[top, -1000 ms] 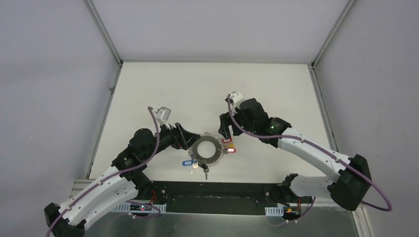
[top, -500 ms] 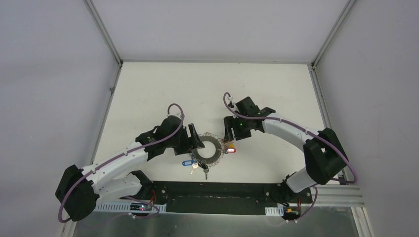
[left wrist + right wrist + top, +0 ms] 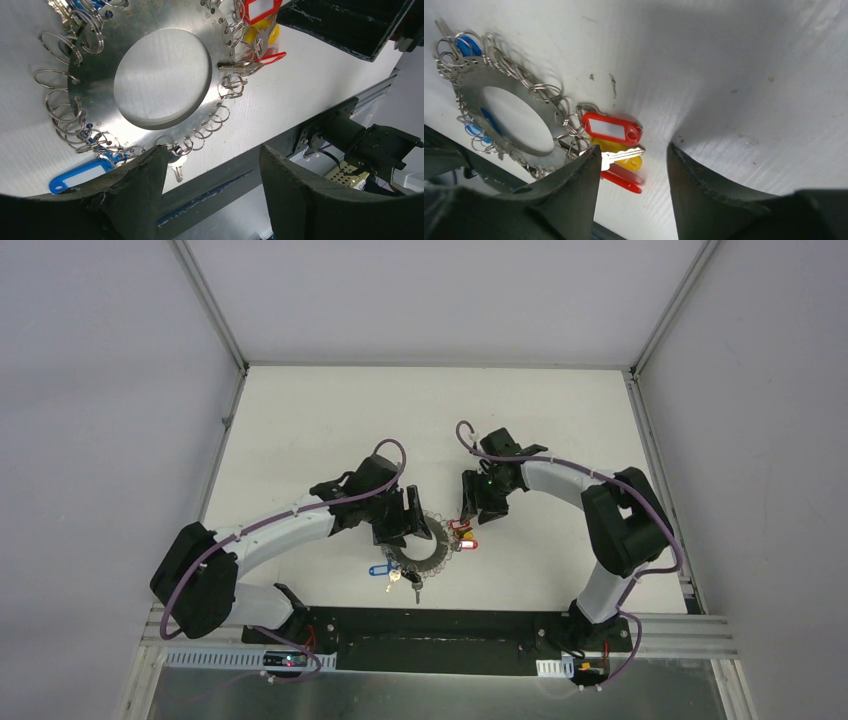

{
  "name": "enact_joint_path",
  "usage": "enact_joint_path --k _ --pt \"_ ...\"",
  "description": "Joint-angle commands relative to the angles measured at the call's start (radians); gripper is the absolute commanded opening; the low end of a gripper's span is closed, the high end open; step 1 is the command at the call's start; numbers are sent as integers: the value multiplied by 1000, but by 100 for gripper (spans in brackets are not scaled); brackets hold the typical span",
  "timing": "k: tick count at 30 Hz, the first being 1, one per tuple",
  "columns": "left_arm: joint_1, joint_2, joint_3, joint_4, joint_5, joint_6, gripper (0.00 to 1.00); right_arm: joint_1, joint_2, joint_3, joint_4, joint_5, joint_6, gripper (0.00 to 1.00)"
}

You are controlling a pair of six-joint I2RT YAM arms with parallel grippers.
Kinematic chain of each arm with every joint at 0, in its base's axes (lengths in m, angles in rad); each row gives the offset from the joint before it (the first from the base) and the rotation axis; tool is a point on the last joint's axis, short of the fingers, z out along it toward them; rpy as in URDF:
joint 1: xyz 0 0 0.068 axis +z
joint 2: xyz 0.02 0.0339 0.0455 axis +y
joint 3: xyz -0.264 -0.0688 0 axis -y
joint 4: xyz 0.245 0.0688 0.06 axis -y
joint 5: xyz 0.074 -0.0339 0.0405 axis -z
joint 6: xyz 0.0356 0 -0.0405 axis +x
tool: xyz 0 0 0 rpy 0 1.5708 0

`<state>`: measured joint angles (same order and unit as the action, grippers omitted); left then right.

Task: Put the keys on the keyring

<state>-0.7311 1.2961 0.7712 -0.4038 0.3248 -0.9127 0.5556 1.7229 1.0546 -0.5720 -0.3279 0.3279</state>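
Currently the keyring [image 3: 436, 554] lies flat on the white table [image 3: 330, 420], between the two grippers. The red-tagged key [image 3: 611, 128] and a yellow tag [image 3: 630, 162] sit at its right rim among the loops, and the blue-tagged key [image 3: 80, 175] sits at the near rim. The left gripper [image 3: 212, 152], at the ring's left rim, has its jaws apart and empty. The right gripper [image 3: 633, 150] has its jaws apart, straddling the red tags without clamping them.

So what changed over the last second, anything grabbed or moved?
Both arms folded their elbows inward. The left gripper slid right, over the left rim of the large flat grey metal keyring; the right gripper stayed beside the red-tagged keys. Nothing grasped or released. Keyring, red-tagged keys and blue-tagged key did not move.
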Motion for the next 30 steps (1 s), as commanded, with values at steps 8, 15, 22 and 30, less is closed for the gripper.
enact_joint_path --k 8,15,22,30 --pt "6 115 137 -64 -42 44 63 -17 45 65 -20 -35 11 53" --pt "9 159 253 -268 -192 115 73 45 31 159 -48 33 -116 55" --pt "106 156 228 -404 -186 158 81 166 96 282 -101 17 -156 56" --pt "190 216 164 -251 4 202 77 173 116 237 14 -267 123 50"
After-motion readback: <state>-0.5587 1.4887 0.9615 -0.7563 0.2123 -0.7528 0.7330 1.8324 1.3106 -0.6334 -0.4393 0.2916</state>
